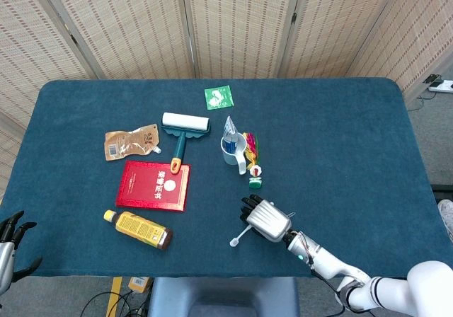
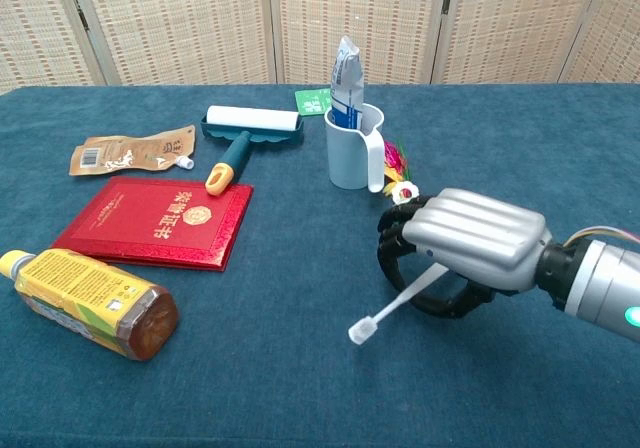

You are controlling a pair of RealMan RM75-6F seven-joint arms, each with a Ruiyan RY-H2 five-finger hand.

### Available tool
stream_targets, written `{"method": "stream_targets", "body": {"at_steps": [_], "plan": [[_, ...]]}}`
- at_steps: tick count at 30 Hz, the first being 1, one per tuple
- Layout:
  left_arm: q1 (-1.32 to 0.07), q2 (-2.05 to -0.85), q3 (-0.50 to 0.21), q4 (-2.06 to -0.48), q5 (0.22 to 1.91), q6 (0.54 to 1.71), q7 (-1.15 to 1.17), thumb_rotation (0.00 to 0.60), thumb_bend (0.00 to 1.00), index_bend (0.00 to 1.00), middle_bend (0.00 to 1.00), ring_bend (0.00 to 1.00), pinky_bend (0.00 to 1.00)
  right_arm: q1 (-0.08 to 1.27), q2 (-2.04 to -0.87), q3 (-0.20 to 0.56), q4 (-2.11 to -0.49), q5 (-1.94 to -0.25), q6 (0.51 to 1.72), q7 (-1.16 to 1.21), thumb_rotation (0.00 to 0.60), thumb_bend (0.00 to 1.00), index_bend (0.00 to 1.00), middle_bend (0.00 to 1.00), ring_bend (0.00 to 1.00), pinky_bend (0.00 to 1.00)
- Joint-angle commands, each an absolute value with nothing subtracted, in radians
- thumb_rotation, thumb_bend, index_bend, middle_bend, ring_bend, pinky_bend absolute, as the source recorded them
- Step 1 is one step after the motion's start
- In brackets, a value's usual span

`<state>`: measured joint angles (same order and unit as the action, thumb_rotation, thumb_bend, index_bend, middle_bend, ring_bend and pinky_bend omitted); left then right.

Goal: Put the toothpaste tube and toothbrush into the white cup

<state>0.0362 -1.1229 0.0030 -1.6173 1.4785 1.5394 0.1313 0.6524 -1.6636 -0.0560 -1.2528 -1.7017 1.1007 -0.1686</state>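
Nearest the robot, the left hand (image 1: 10, 231) shows only at the lower left corner of the head view, off the worktop (image 1: 340, 147), holding nothing with its dark fingers spread apart. On the near side of the worktop the right hand (image 2: 462, 251) has its fingers curled around the handle of the toothbrush (image 2: 392, 307), which slants down and to the left with its bristle head lowest; whether the head touches the blue cloth cannot be told. To the left lies a yellow-labelled bottle (image 2: 88, 302) on its side, and just beyond it a red booklet (image 2: 155, 221) lying flat. Farther back, a tan pouch (image 2: 131, 152) and a lint roller (image 2: 243, 131) lie near each other. The white cup (image 2: 353, 150) stands upright near the middle, with the toothpaste tube (image 2: 345, 80) standing inside it. A colourful toy (image 1: 253, 160) lies just beside the cup. Farthest, a green sachet (image 1: 218, 96) lies flat.
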Motion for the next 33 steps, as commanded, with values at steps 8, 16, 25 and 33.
{"method": "stream_targets", "body": {"at_steps": [8,16,25,33], "plan": [[0.029,-1.118,0.002,-1.637,1.489,1.537,0.15,0.6,0.24,0.28,0.11,0.13,0.17,0.652,-1.567,0.108,-1.436,-1.581,1.186,0.096,0.6,0.32,0.66,0.45,0.21,0.25],[0.029,-1.112,0.002,-1.655,1.493,1.541,0.163,0.6,0.24,0.28,0.11,0.13,0.17,0.687,-1.597,0.232,-1.429,-1.461,1.16,0.268,0.6,0.31,0.66,0.45,0.21,0.25],[0.032,-1.11,0.004,-1.66,1.491,1.543,0.167,0.6,0.24,0.28,0.11,0.13,0.17,0.744,-1.685,0.353,-1.365,-1.3,1.081,0.407,0.6,0.31,0.66,0.44,0.21,0.25],[0.034,-1.112,0.006,-1.653,1.483,1.538,0.161,0.6,0.24,0.28,0.11,0.13,0.17,0.797,-1.756,0.417,-1.255,-1.23,1.045,0.432,0.6,0.31,0.66,0.4,0.21,0.25]]}}
